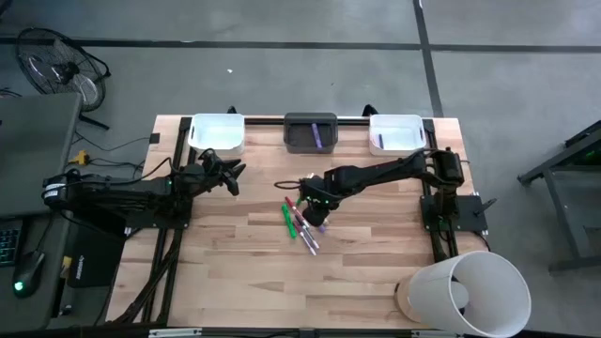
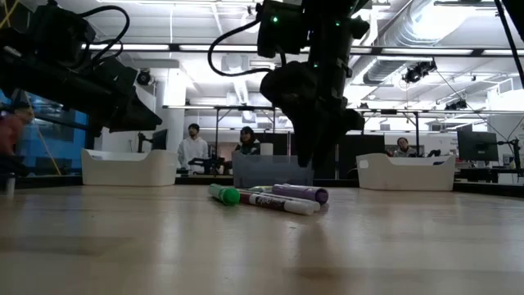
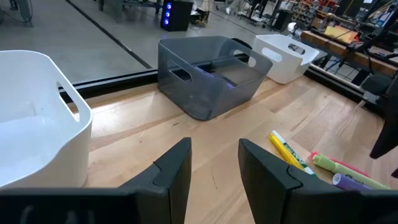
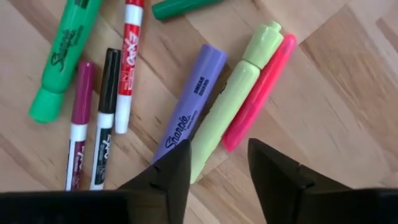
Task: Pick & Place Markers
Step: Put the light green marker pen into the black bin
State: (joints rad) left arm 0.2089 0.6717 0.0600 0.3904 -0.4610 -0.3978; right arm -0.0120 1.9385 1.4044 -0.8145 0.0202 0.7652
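High view has the right gripper (image 1: 316,205) parked right over the pile of markers (image 1: 302,223) in the middle of the wooden counter (image 1: 244,263), arm stretched in from the right side. The right wrist view looks down on them: a purple marker (image 4: 189,106), a yellow-green marker (image 4: 236,96) and a pink marker (image 4: 261,93) lie side by side, touching, with a fat green marker (image 4: 62,53), a red-and-white one (image 4: 129,62), a black-capped one (image 4: 106,118) and a maroon one (image 4: 79,124) just beside them. The right gripper's fingers are apart with nothing between them, tips hanging above the purple and yellow-green ones.

The left gripper (image 1: 228,174) sits off to the left, near the left white bin (image 1: 218,134), fingers spread and empty too.

Along the back edge there's a grey bin (image 1: 310,132) in the centre with something purple in it, and a right white bin (image 1: 395,133) with one purple stick inside. A white cylinder (image 1: 467,293) lies at the front right corner.
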